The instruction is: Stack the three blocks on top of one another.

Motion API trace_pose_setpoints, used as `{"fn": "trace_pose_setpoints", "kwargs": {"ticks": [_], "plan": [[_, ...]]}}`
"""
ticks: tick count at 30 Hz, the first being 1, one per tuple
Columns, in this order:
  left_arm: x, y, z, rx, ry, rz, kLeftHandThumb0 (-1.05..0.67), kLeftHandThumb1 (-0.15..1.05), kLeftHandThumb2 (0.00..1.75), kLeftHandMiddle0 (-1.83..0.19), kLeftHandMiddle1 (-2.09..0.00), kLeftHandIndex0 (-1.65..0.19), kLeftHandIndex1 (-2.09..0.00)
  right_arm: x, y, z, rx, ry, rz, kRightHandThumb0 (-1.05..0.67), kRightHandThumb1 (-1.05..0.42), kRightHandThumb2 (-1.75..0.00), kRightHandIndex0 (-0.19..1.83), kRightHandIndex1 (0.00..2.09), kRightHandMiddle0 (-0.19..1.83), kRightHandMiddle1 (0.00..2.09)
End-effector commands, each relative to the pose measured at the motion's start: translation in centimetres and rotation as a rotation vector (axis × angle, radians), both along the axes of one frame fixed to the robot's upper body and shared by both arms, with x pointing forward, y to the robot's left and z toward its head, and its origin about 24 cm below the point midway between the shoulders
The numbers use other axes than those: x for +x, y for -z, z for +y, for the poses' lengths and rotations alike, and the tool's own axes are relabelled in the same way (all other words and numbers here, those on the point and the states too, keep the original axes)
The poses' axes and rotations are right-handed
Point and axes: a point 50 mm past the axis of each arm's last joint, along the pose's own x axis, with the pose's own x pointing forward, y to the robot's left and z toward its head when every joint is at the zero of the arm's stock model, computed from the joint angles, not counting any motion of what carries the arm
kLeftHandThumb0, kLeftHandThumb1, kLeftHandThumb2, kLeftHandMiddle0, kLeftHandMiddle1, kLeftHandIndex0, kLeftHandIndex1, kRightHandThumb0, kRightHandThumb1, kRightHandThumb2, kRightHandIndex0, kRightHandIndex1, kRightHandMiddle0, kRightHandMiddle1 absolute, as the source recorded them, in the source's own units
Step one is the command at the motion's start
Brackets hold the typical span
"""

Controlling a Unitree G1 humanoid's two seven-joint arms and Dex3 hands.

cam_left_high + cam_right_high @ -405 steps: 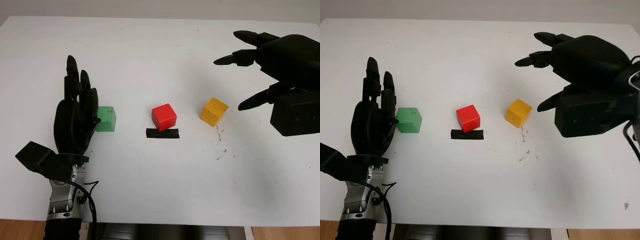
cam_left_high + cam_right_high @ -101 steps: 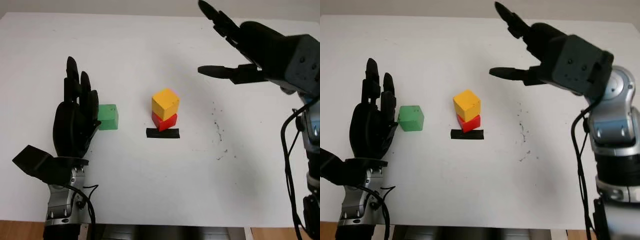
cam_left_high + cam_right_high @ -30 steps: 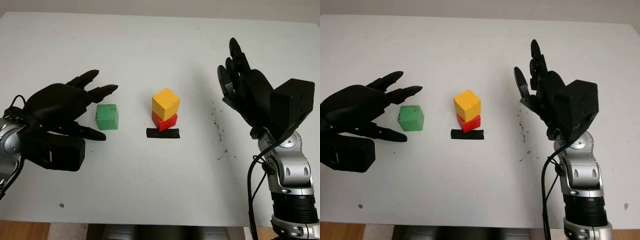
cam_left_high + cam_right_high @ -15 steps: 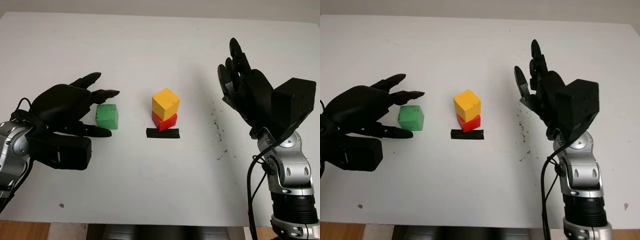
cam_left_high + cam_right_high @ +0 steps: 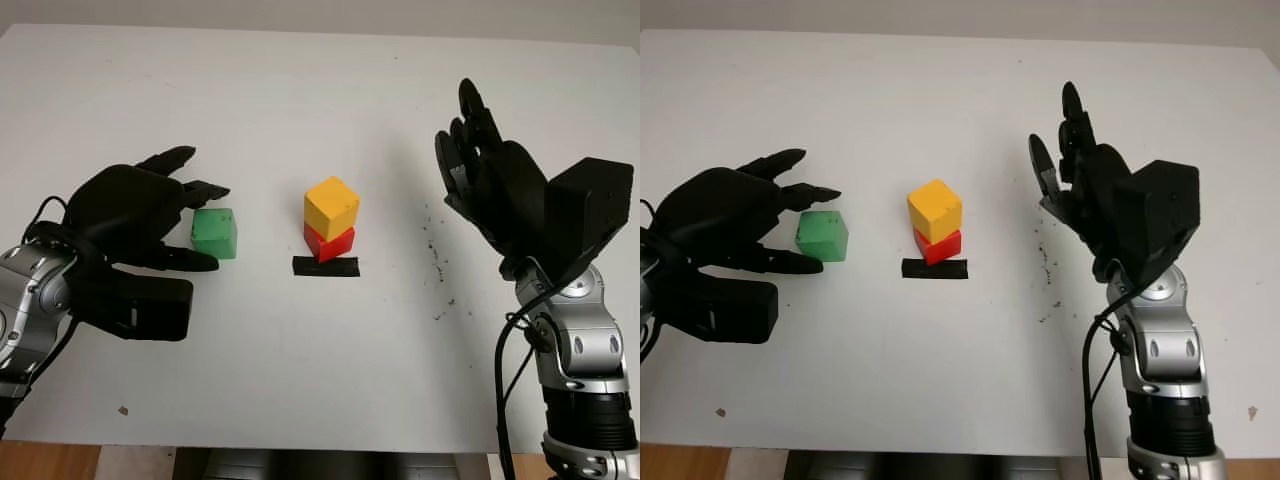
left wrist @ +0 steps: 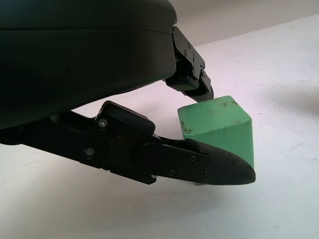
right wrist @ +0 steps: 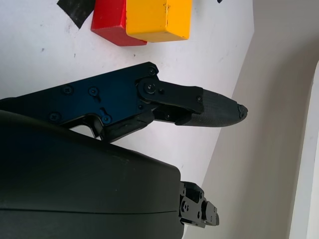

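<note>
Change: left hand [image 5: 150,215] closer around green block [image 5: 215,233] than half a second ago.
Left hand: fingers on either side of green block, grip not certain.
Green block: on white tabletop [image 5: 320,110], left of stack.
Stack: yellow block [image 5: 332,204] on red block [image 5: 330,242], behind black tape strip [image 5: 325,267].
Right hand: [image 5: 495,195] open, raised, well right of stack.

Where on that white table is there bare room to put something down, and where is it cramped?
Bare room: the far half of the white table, and the near strip in front of the black tape strip. Cramped: the left hand, open, closes in around the green cube, beside the yellow cube stacked on the red cube. The right hand, open, is raised at the right.
</note>
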Motion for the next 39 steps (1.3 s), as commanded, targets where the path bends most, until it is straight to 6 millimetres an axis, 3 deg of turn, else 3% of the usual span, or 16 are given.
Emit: {"fn": "trace_pose_setpoints", "kwargs": {"ticks": [1, 3, 6, 11, 22, 32, 36, 39], "plan": [[-0.2, 0.1, -0.2, 0.005, 0.002, 0.005, -0.84, 1.05, 0.20, -0.08, -0.06, -0.37, -0.28, -0.3, -0.2, -0.1, 0.013, 0.006, -0.014, -0.65, -1.05, -0.59, -0.19, 0.00, -0.19, 0.00], [-0.2, 0.1, -0.2, -0.002, 0.001, 0.003, -0.82, 1.05, 0.17, -0.10, -0.06, -0.31, -0.44, -0.3, -0.2, -0.1, 0.015, 0.008, -0.014, -0.65, -1.05, -0.59, -0.19, 0.00, -0.19, 0.00], [-0.2, 0.2, -0.2, -0.027, 0.019, 0.005, -0.77, 1.05, 0.14, -0.13, -0.06, -0.16, -0.87, -0.4, -0.2, -0.1, 0.019, 0.010, -0.009, -0.66, -1.05, -0.59, -0.19, 0.00, -0.19, 0.00], [-0.4, 0.3, -0.2, -0.087, 0.059, -0.001, -0.63, 1.05, 0.13, -0.20, -0.06, -0.11, -1.19, -0.5, -0.2, 0.0, 0.014, 0.014, 0.002, -0.66, -1.05, -0.58, -0.19, 0.00, -0.19, 0.00], [-0.4, 0.3, 0.0, -0.113, 0.115, 0.011, -0.36, 1.05, 0.17, -0.30, -0.07, -0.12, -1.38, -0.7, -0.3, -0.1, 0.013, 0.019, 0.004, -0.65, -1.05, -0.57, -0.19, 0.00, -0.19, 0.00], [-0.8, -0.2, -0.4, 0.073, 0.090, -0.081, -0.38, 1.05, 0.16, -0.44, -0.11, -0.16, -1.47, -0.6, 0.0, 0.0, 0.042, 0.004, 0.016, -0.64, -1.05, -0.57, -0.19, 0.00, -0.19, 0.00], [-1.0, -1.0, -1.0, 0.148, 0.083, -0.135, -0.38, 1.05, 0.14, -0.45, -0.10, -0.11, -1.70, -0.6, 0.0, 0.0, 0.030, -0.003, 0.023, -0.64, -1.05, -0.57, -0.19, 0.00, -0.19, 0.00], [-1.3, -2.0, -1.4, 0.134, 0.105, -0.182, -0.36, 1.05, 0.12, -0.45, -0.09, -0.13, -1.65, -0.7, 0.0, 0.0, 0.028, -0.005, 0.023, -0.65, -1.05, -0.57, -0.19, 0.00, -0.19, 0.00]]}}
